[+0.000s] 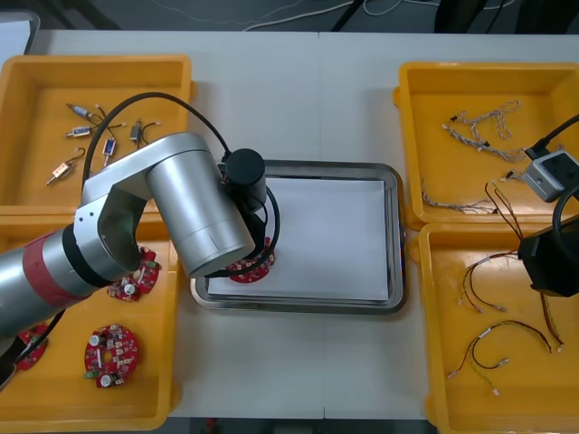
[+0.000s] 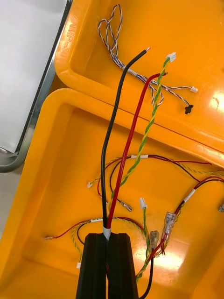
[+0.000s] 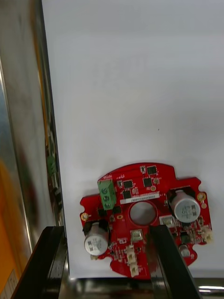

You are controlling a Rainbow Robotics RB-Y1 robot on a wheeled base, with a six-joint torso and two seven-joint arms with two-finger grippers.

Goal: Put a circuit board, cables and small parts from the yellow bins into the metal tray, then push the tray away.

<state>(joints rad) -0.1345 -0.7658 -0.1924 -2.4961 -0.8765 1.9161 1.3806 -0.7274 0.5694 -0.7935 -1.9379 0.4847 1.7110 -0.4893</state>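
**Circuit board (image 3: 135,189) lay in the metal tray (image 1: 394,226) while a cable bundle (image 2: 122,173) hung in a grip**

The left end effector (image 3: 105,229) hovered low over the near left corner of the metal tray. Its two black fingers stood wide apart and held nothing. The round red circuit board lay flat on the white floor of the tray, right at that corner. One finger was over the edge of the board. The other finger was beside the shiny tray wall. From above, the big silver left arm (image 1: 181,199) covered that corner and hid most of the board.

The right end effector (image 2: 107,236) was up over the near right yellow bin (image 1: 543,398). Its fingers were pressed close on the cable bundle. A black strand and a red strand rose from between the fingers, and a twisted green and yellow strand rose beside them. More red and yellow cables (image 1: 498,348) lay loose on the floor of that bin, under the held one.

The far right bin (image 1: 452,81) held twisted blue and white cables (image 1: 479,127). The far left bin (image 1: 36,108) held small metal parts (image 1: 90,136). The near left bin (image 1: 136,398) held spare circuit boards (image 1: 110,353). The tray sat on the light tabletop (image 1: 298,380) between the bins.
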